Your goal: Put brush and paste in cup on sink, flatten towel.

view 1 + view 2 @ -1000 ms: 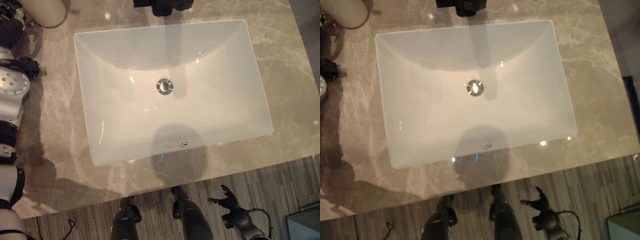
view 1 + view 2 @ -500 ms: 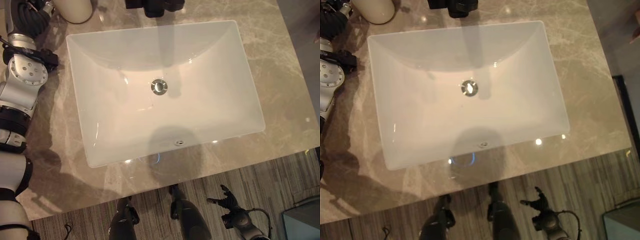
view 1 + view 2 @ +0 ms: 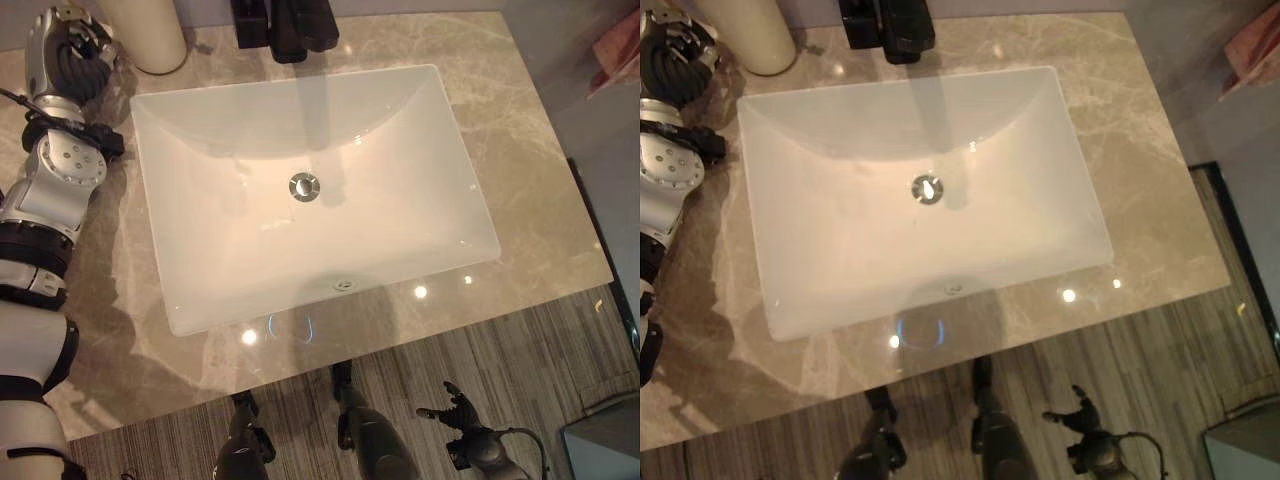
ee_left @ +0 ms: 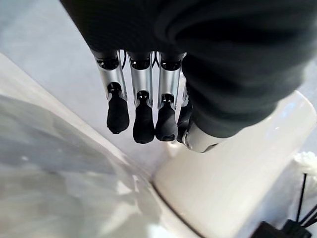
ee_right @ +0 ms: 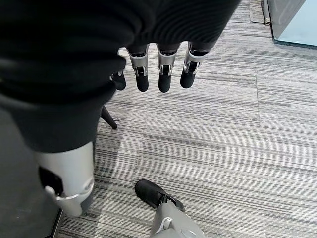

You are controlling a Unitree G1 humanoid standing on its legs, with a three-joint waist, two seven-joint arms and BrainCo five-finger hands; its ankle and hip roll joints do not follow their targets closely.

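Up at the back left corner of the beige marble counter stands the cream cylindrical cup, beside the white rectangular sink basin. The left hand holds the cup, fingers curled; the right hand hangs relaxed and empty over the grey striped floor.

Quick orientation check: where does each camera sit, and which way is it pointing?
Left eye and right eye views: head camera, looking down on the sink and counter; left hand by the cup, right hand low over the floor.
Left wrist view: along the left hand's curled fingers at the cup.
Right wrist view: along the right hand's fingers, down at the floor.
Shared: the cup, in eye and left wrist views.
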